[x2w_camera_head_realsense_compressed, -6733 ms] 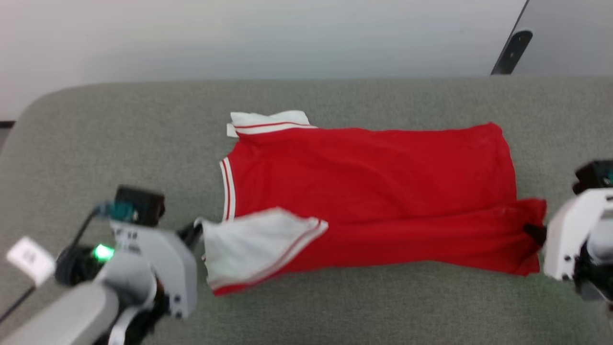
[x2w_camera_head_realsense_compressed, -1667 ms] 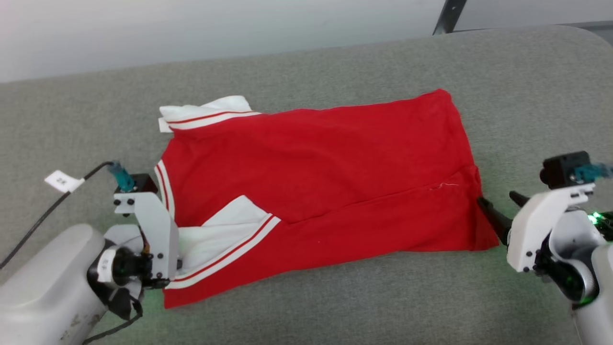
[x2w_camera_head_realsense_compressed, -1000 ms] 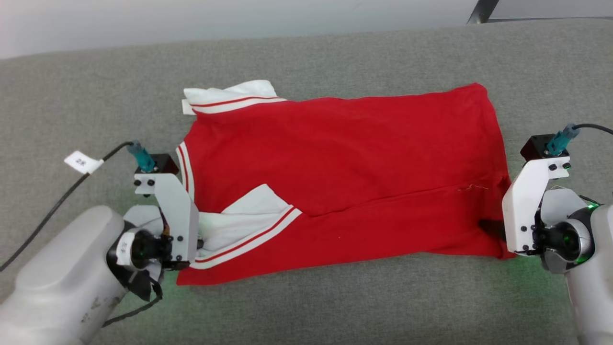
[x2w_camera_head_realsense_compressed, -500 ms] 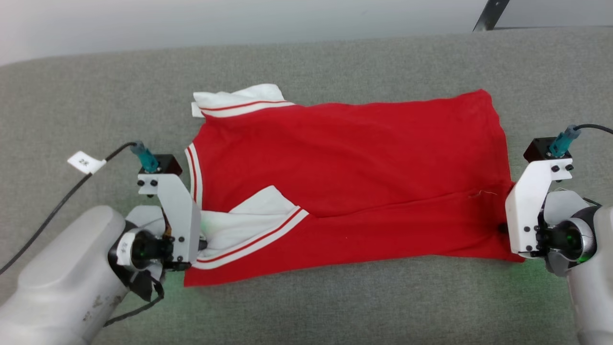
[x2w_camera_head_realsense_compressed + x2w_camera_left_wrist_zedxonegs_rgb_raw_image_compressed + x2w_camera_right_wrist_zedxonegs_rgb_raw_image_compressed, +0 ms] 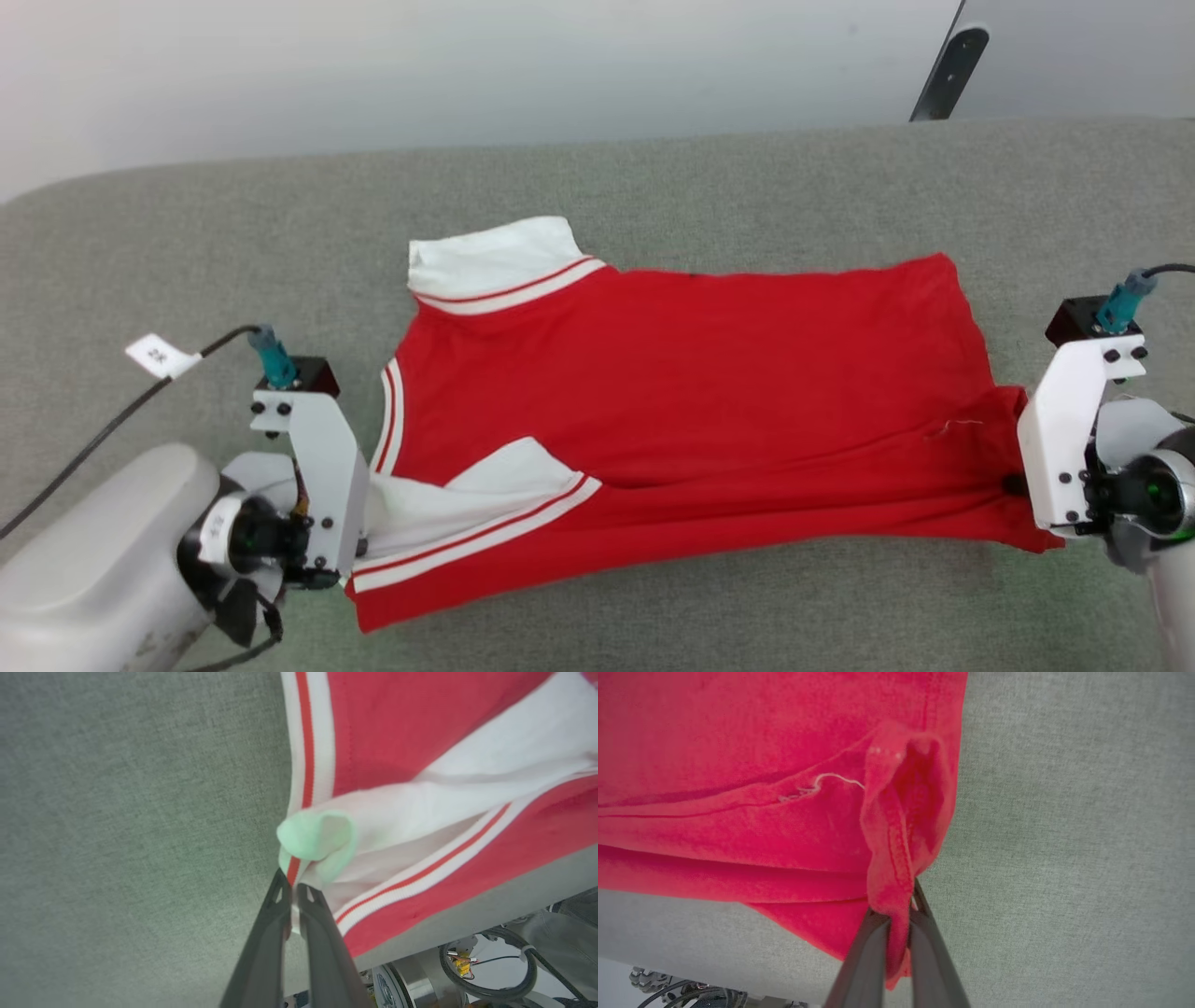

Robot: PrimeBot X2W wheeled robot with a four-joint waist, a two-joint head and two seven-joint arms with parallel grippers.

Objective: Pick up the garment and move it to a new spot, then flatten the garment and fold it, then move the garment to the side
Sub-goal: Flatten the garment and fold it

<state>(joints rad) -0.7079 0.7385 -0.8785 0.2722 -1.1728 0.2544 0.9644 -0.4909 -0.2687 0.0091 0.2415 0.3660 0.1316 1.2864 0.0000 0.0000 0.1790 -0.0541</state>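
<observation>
The left end effector is clenching the garment at its striped white edge. The right end effector is clenching its red hem. The garment is stretching lengthwise left to right, neckline pointing left.

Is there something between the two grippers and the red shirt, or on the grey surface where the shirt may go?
No. The left gripper is shut on the white striped edge of the shirt, and the right gripper is shut on its red hem corner. Nothing else lies on the grey surface around it.
</observation>
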